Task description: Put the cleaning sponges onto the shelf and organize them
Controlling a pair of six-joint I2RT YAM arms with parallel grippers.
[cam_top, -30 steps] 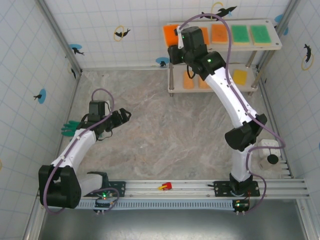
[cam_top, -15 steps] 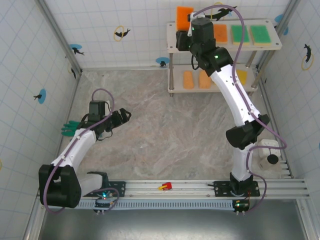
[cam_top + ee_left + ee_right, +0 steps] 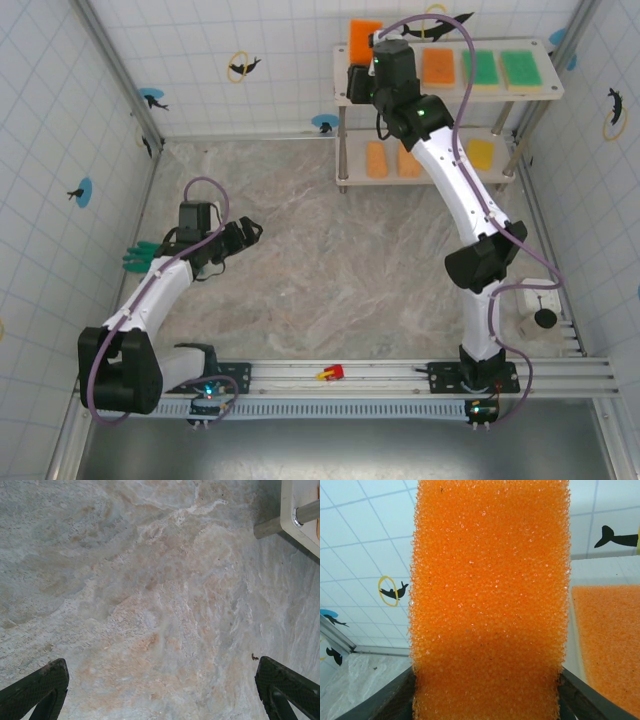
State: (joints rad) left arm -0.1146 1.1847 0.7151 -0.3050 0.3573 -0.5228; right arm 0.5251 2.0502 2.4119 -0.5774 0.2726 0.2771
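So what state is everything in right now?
Left end effector, open, empty.
Right end effector, closed on the orange sponge.
Orange sponge, upright, held at the shelf left end.
Green sponges, flat on the top tier.
Yellow sponge, flat on the lower tier.

From above, the right arm (image 3: 455, 190) hides the left part of the shelf's (image 3: 520, 93) upper board, the near end of the orange sponge (image 3: 364, 33) and one edge of a pale orange sponge (image 3: 406, 160) on the lower board, while the red object (image 3: 331, 373) on the near rail is too small to tell. At the right wrist that orange sponge runs off the top and bottom edges, the right gripper (image 3: 486, 707) has its fingers (image 3: 390, 702) cropped to dark wedges, and a second orange sponge (image 3: 607, 650) is cut by the right edge. At the left wrist the left gripper (image 3: 160, 700) has its fingers (image 3: 35, 690) cropped at the near corners, and the shelf's corner runs off far right
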